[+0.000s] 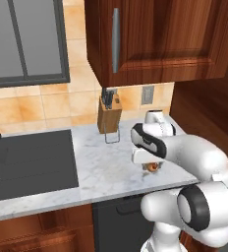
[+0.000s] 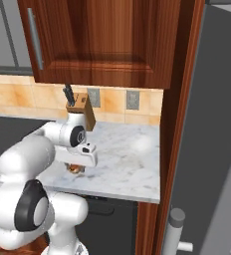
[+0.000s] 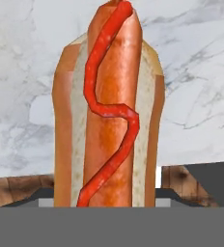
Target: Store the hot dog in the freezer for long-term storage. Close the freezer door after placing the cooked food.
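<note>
My gripper [image 1: 152,165] is closed on the hot dog [image 3: 106,111] low over the near edge of the marble counter [image 1: 106,167]; I judge it light and soft, so gripping across the bun's middle risks squashing it.

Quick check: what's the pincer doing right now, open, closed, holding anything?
Pincer: closed on the hot dog, down at the marble counter.
</note>
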